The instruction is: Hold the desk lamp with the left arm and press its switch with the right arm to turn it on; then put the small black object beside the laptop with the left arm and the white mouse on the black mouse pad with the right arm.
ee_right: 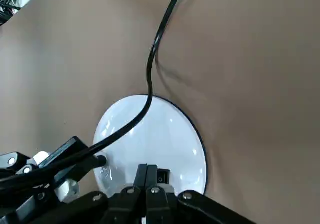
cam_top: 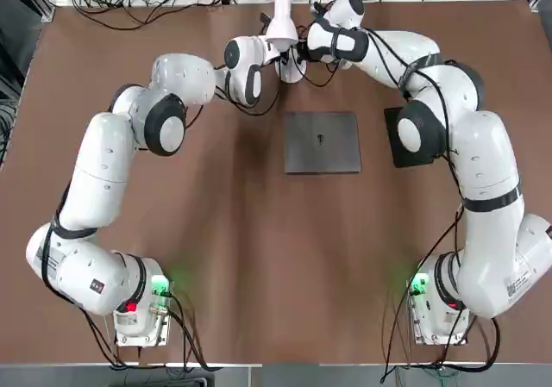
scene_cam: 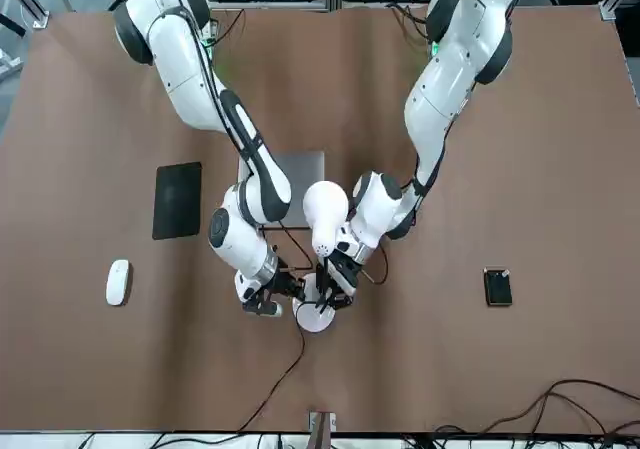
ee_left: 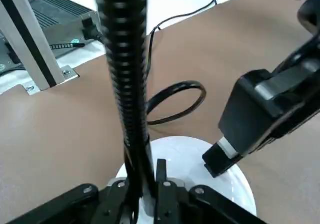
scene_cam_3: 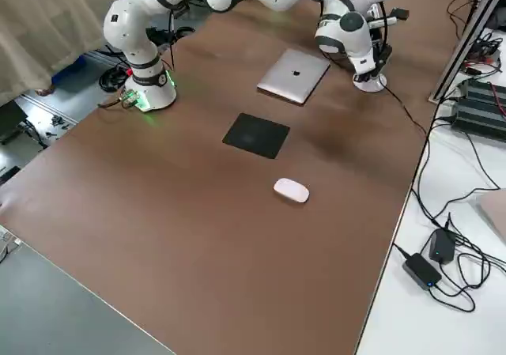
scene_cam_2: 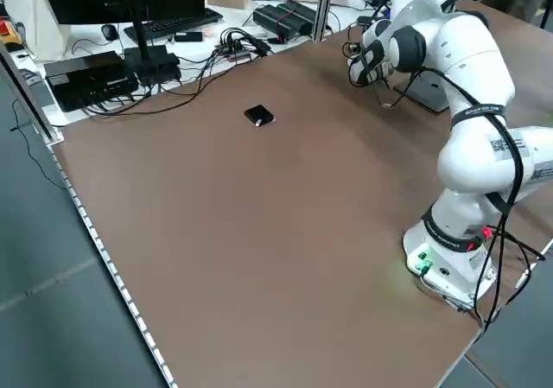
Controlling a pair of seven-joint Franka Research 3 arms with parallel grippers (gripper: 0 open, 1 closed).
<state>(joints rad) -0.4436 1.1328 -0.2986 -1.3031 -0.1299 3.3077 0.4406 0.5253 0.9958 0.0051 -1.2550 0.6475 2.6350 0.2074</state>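
- Well, the left gripper [ee_left: 146, 171] is holding the desk lamp [scene_cam: 326, 216] by its stem, mid-frame in the front view, fingers closed around it.
- The right gripper [ee_right: 148, 170] is hovering near the lamp's white base, fingers pressed together.
- In that front view, the white mouse [scene_cam: 118, 282] and black mouse pad [scene_cam: 177, 201] are lying left, the small black object [scene_cam: 498, 288] right.
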